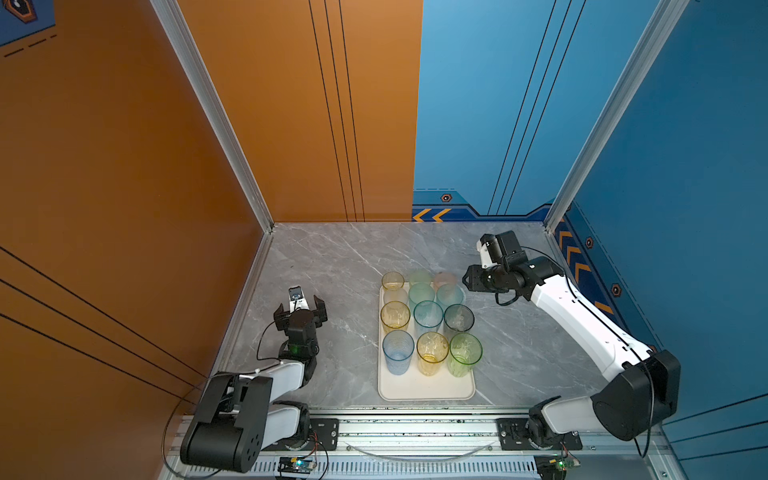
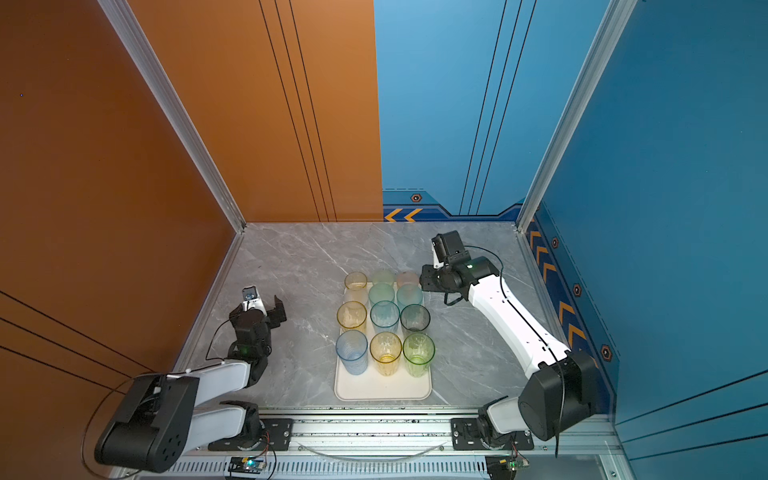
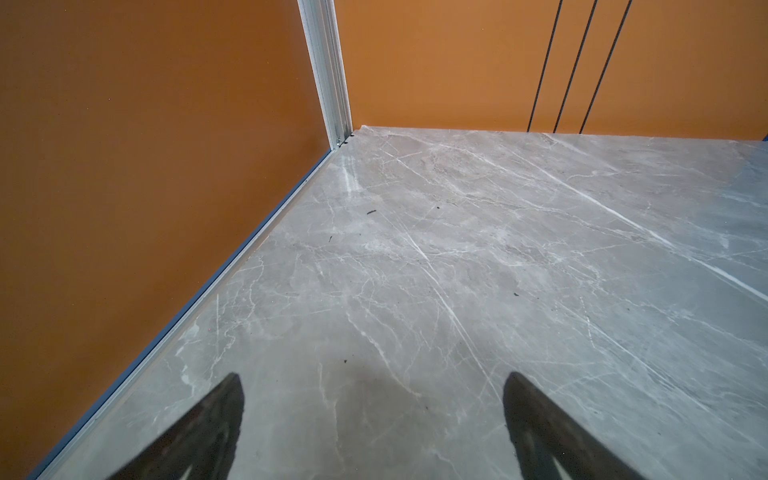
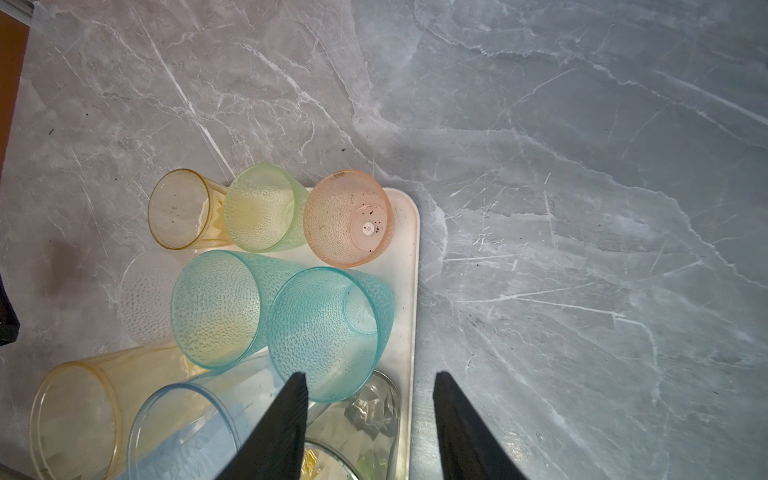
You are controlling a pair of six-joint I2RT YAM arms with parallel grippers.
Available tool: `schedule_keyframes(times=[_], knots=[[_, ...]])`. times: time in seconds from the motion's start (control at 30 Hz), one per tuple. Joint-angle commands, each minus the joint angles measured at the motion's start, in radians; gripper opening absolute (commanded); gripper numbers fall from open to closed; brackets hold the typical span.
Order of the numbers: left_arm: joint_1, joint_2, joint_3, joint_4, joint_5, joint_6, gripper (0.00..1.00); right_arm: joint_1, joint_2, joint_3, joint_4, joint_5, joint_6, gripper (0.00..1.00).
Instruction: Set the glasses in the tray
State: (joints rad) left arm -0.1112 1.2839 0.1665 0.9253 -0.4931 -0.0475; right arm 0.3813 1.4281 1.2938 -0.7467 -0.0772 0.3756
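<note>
The tray (image 1: 426, 390) lies lengthwise on the grey marble tabletop (image 1: 332, 270), a little right of the middle in the top left view and centred in the top right view. The glasses (image 1: 428, 314) stand upright on it, mouths up, packed in three columns of four. The nearest row holds a blue glass (image 1: 398, 351), a yellow glass (image 1: 432, 352) and a green glass (image 1: 464, 353), with a bare strip of tray in front of them. At the far end a frosted pink glass (image 4: 347, 218) sits in the tray's corner, dark specks on its bottom. Beside it stand a pale green glass (image 4: 264, 208) and a far yellow glass (image 4: 178, 208); they hide the rim, so I cannot tell whether they sit fully inside. The right claw (image 4: 370, 375) hovers over the tray's far right edge, above a teal glass (image 4: 328, 332), jaws parted and pinching nothing. The left claw (image 3: 374, 375) is well apart from the tray, near the orange wall (image 1: 104, 187), jaws spread wide over the tabletop.
</note>
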Motion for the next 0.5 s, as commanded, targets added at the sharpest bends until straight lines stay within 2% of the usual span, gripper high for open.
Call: schedule_keyframes(times=[0.0,0.1,0.17,0.23,0.37,0.47], knots=[[-0.005,0.074,-0.009,0.231,0.013,0.052,0.98,-0.003,0.027,0.014,0.013,0.019,0.019,0.49],[-0.014,0.171,0.013,0.287,0.018,0.06,0.98,-0.002,0.034,0.023,0.014,0.022,0.014,0.49],[-0.035,0.259,0.022,0.384,0.025,0.101,0.98,-0.002,0.03,0.018,0.013,0.032,0.009,0.49],[-0.078,0.288,0.034,0.402,0.021,0.156,0.98,-0.007,0.022,0.015,0.014,0.04,0.004,0.49],[-0.066,0.3,0.017,0.427,0.058,0.141,0.98,-0.022,0.01,0.01,0.013,0.054,-0.001,0.49],[-0.073,0.37,0.04,0.476,0.074,0.171,0.98,-0.028,0.002,0.007,0.03,0.066,0.0,0.49]])
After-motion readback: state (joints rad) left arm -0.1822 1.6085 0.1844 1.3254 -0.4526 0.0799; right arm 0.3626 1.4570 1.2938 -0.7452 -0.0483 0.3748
